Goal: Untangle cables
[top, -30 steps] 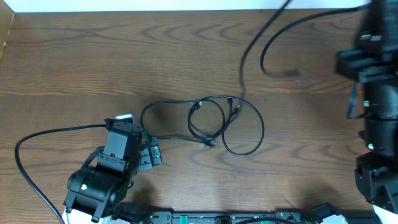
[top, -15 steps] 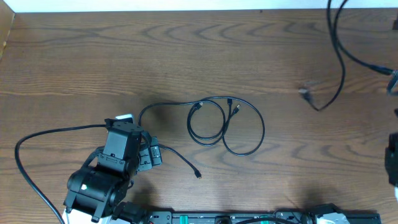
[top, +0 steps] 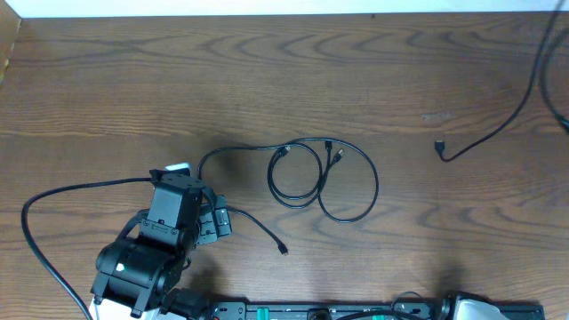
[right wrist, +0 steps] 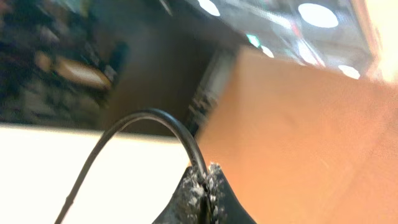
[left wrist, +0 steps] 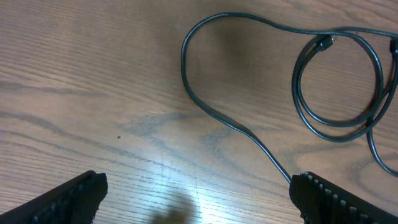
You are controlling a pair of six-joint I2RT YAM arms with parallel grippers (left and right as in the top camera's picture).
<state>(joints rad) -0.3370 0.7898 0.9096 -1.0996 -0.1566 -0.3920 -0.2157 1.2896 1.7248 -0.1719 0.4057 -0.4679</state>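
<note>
Across the table [top: 133, 80], one cable [top: 440, 147] has pulled clear of the coil [top: 320, 182].

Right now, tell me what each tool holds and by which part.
Right tool pinches a cable by its cord. Left tool is open, holding nothing.

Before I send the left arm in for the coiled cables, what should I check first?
1. The left gripper is open with nothing between its fingers: ok.
2. The right gripper is shut on a black cable: ok.
3. The separate cable lies apart from the coiled cables: ok.
4. The coiled cables are free of crossings: not ok, the loops overlap.
5. The loose end lies free near the left gripper: ok.
6. Position of the right gripper: cannot tell, it is outside the overhead view.
</note>
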